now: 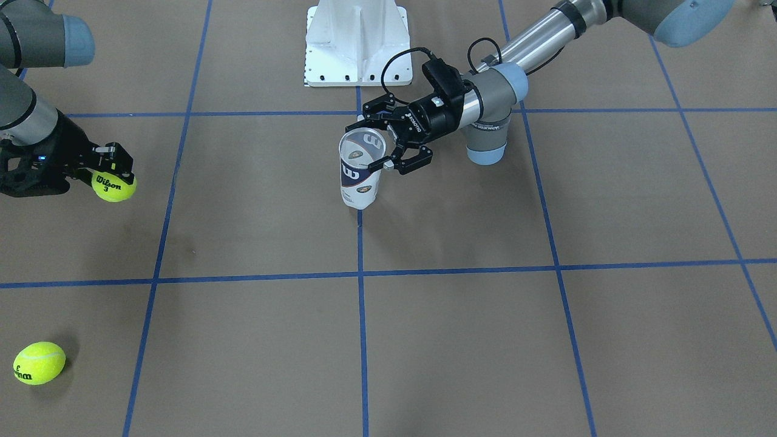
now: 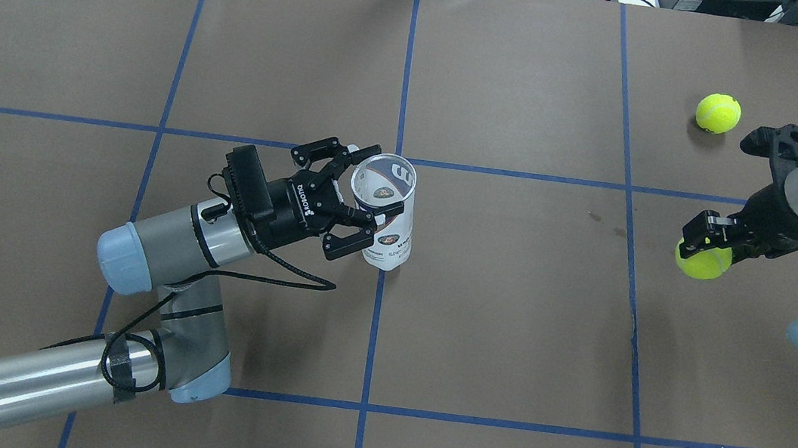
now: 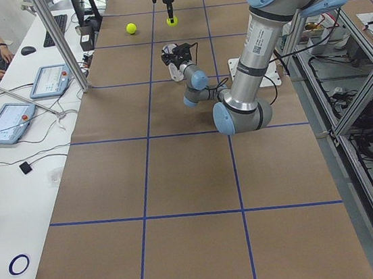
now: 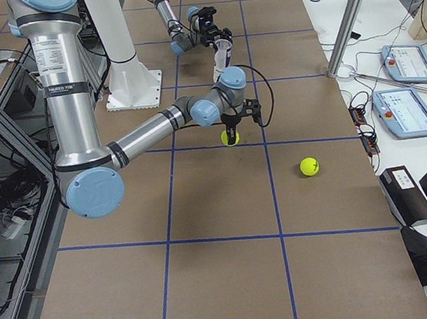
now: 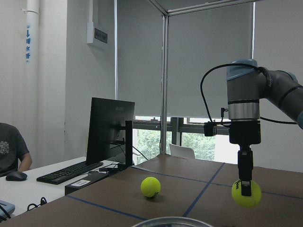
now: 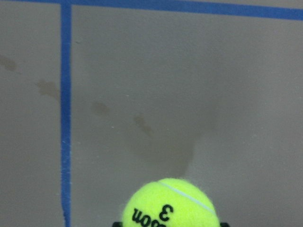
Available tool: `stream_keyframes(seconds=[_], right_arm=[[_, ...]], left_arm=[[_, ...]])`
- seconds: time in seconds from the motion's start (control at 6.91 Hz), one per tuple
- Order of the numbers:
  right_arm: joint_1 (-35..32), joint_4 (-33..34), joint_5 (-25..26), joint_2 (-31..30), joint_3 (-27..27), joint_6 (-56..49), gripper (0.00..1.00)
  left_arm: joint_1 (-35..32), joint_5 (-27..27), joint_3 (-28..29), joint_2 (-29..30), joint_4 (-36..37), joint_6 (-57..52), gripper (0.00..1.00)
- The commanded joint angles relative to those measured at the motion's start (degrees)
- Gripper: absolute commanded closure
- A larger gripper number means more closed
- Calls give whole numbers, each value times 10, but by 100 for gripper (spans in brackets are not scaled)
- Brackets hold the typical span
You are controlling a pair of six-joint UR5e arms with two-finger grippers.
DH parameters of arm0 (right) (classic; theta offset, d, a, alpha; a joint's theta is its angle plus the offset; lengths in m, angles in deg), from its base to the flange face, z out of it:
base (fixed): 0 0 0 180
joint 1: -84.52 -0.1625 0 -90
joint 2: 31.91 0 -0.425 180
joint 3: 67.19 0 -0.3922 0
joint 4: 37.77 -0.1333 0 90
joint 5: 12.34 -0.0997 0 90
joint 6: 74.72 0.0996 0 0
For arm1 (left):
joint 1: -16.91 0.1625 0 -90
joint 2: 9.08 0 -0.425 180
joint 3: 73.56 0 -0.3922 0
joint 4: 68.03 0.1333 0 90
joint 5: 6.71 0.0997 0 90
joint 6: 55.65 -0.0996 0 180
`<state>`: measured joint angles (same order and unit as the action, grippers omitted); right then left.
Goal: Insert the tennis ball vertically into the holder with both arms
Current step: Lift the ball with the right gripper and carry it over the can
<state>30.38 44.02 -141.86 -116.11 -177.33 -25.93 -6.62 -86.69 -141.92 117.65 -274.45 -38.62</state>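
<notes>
Clamped yellow-green felt tennis ball (image 6: 170, 205) tight in right gripper (image 2: 704, 250). Braced clear plastic cylindrical holder (image 2: 389, 242) upright at centre of brown table (image 2: 508, 329), well apart, in left gripper (image 2: 371, 190) closed round its top. Judged grasps done, insertion left.

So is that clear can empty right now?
Empty: the tennis-ball can shows no yellow inside; the held ball and the loose ball are both outside it.

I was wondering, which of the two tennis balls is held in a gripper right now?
The ball printed Wilson 3, clamped in the right gripper. The other ball lies free on the table, with no gripper near it.
</notes>
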Motion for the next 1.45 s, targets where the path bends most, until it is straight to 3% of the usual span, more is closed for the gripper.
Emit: stream_keyframes(seconds=[0.0,0.87,1.3], right_arm=[[0,1,-23,78,-15,105,100],[43,1,-41,273,-32,370,100],[111,2,22,333,-8,419,100]], left_arm=[[1,1,2,1,-5,-1,42],[13,1,9,3,-6,-25,33],[15,1,9,3,-6,-25,26]])
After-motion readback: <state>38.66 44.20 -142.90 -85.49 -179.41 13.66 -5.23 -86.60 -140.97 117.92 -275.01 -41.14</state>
